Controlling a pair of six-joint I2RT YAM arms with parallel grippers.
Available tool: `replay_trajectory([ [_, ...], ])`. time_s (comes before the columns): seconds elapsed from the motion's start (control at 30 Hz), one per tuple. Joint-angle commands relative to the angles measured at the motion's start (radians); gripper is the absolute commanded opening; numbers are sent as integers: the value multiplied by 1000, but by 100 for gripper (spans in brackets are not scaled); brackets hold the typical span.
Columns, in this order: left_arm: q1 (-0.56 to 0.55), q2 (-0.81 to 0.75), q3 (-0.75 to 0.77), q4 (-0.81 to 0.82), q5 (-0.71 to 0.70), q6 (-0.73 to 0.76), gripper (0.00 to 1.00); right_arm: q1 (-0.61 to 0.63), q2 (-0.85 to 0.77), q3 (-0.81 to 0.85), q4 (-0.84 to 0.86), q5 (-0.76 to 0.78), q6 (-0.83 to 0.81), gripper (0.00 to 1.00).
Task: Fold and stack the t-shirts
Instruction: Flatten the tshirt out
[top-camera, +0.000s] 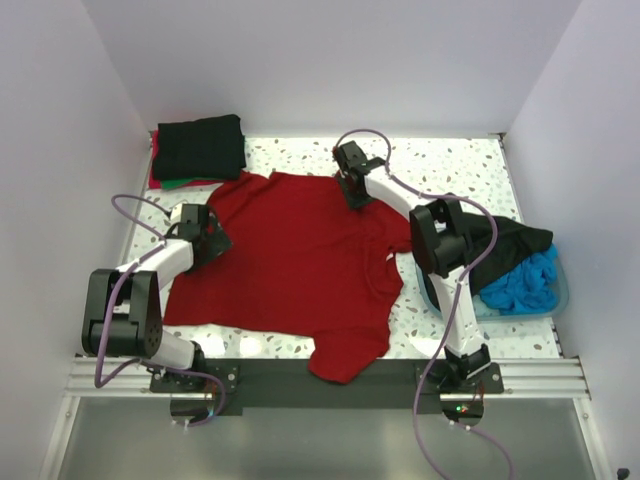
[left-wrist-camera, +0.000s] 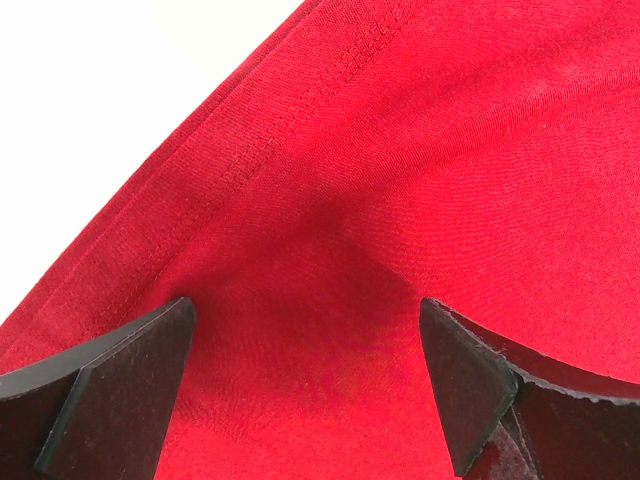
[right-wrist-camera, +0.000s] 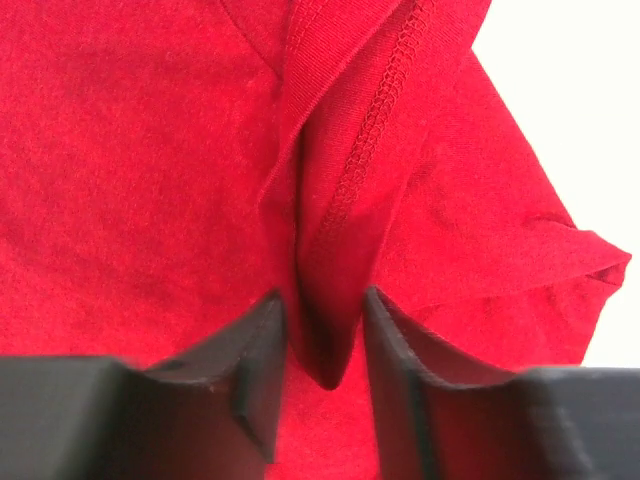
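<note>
Pinching a ridge of the dark red t-shirt (right-wrist-camera: 150, 170), my right claw (right-wrist-camera: 322, 305) is narrow; my left claw (left-wrist-camera: 308, 315) gapes wide over its hem. Lifting one-handed could drag it crooked.

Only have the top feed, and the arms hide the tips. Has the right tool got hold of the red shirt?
Observer: In the right wrist view, the right tool is closed on a raised fold of the red shirt, with cloth between both fingers.
Operator: Left tool?
Observer: In the left wrist view, the left tool stands wide open over flat red fabric, with nothing pinched.
Operator: Is it near an edge?
Observer: Yes. A stitched hem runs diagonally just beyond its fingers, with the white table past that.
</note>
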Motion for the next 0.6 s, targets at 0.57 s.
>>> replay_trajectory([
  [0.57,13,-7,-29,-28,-3,10,100,-118,102,266,120,264,-132,0],
])
